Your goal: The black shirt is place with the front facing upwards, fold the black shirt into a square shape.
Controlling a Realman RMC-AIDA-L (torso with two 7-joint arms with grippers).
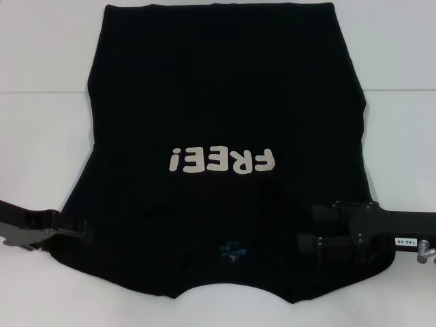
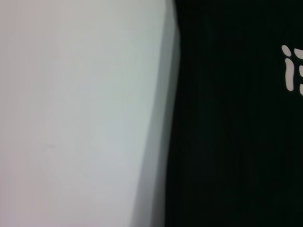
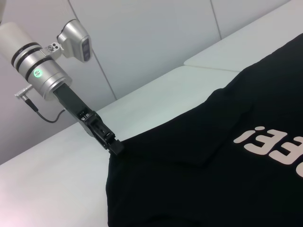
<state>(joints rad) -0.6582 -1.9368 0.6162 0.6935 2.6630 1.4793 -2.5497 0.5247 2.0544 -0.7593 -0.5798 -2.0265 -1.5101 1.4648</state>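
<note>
Both arms reach in low: left tool (image 3: pixel 112 146) pinches the black shirt (image 1: pixel 225 102) edge; right tool (image 1: pixel 320 231) grip unclear.

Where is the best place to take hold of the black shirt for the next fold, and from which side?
Probably by its two shoulder corners nearest the robot, each from its own outer side. The black shirt lies flat, collar toward the robot, and the left gripper and right gripper are already at those edges.
</note>
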